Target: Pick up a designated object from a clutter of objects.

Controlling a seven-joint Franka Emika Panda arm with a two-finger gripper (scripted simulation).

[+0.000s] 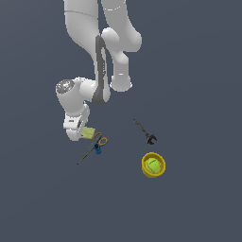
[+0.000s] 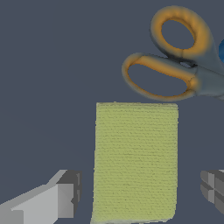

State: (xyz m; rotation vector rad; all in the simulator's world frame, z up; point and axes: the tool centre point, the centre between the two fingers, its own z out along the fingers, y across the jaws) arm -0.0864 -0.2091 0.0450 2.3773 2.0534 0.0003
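The step in hand looks like the final descent and closing on the yellow-green pad (image 2: 135, 162). To do it well, the arm should come straight down so that both fingers (image 2: 61, 199) reach the floor level on either side of the pad before closing, and it should keep the pad centred in the gap so that neither pad lands on top of the sponge-like surface. The squeeze probably needs to be gentle and even, since a soft flat thing may buckle or slip out when pinched from the edges. The orange-handled scissors (image 2: 183, 57) lie just beside the pad's far short edge, so any sideways drift toward them risks knocking them or catching a handle loop.

The gripper (image 2: 140, 194) stands wide open and holds nothing. In the wrist view the pad fills the lower centre of the frame, lying flat between the two fingers, with a clear gap of floor on each side; one finger shows at lower left and the other at the lower right edge.

In the exterior view the gripper (image 1: 82, 133) sits left of centre, with the pad (image 1: 89, 133) peeking out at its tip. The scissors (image 1: 97, 143) lie just below and right of it. The dark wrench (image 1: 145, 132) and the yellow bowl (image 1: 153, 165) with its green ball (image 1: 152, 164) lie well apart, toward the right.
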